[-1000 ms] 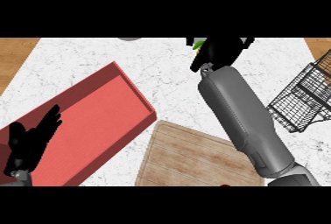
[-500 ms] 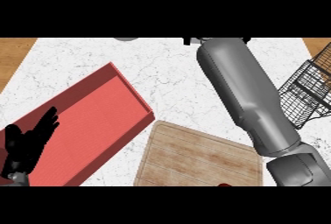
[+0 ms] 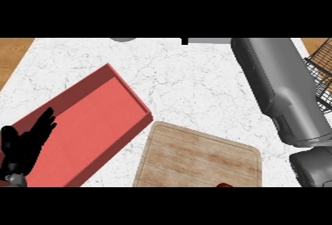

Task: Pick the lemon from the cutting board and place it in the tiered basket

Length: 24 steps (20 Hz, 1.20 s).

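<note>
Left robot hand [image 3: 26, 145] resting open over the red tray [image 3: 91, 127], right forearm [image 3: 279, 88] stretching past the top edge beside the tiered basket [image 3: 318, 66] (its hand unseen), lemon nowhere visible, cutting board [image 3: 194, 158] on the marble surface [image 3: 188, 79].

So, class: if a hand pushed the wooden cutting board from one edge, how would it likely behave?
The cutting board looks like a flat, rigid wooden slab, so it would probably slide or pivot across the marble counter rather than bend, roll or tip. Pushed leftward, it may bump the red tray close beside it.

kitchen counter, white marble top [image 3: 194, 83], wooden cutting board [image 3: 194, 158], red tray [image 3: 91, 127], wire basket [image 3: 319, 66]
</note>
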### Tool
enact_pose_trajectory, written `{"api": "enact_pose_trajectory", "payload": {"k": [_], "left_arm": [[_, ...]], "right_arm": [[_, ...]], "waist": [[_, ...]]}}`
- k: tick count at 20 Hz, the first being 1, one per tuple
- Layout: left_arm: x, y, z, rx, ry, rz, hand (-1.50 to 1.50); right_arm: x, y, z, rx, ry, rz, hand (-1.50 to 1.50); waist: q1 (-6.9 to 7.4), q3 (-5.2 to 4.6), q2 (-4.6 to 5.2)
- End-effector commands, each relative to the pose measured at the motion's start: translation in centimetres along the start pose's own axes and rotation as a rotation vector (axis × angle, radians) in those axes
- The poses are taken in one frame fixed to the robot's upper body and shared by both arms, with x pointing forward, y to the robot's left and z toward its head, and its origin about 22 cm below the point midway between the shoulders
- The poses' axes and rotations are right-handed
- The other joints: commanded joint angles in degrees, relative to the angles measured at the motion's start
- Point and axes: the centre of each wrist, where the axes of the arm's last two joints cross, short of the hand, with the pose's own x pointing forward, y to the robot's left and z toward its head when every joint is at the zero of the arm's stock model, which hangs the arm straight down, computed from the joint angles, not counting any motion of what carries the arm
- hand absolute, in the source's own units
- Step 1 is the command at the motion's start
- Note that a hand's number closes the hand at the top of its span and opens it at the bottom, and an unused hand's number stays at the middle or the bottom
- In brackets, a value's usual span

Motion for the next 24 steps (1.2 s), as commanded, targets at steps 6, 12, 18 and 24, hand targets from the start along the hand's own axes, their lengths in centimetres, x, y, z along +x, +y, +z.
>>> {"api": "enact_pose_trajectory", "payload": {"k": [6,12,18,24], "left_arm": [[0.7,-0.4,-0.3,-0.007,0.009,0.001,0.00],[0.6,-1.0,-1.1,0.004,-0.004,-0.003,0.00],[-1.2,-2.1,-0.8,-0.032,-0.026,-0.006,0.00],[-0.2,-1.3,-0.3,-0.005,-0.003,0.003,0.00]], "right_arm": [[-4.1,-0.1,-5.9,-0.088,0.175,-0.280,1.50],[-8.2,0.6,-10.4,-0.080,0.155,-0.295,1.50],[-10.7,0.7,-13.0,-0.090,0.182,-0.306,1.50],[-13.4,0.5,-15.1,-0.066,0.005,0.387,1.50]], "waist": [[0.13,0.14,0.25],[0.04,0.06,0.16],[1.05,0.06,0.71],[0.86,-0.04,0.20]]}}
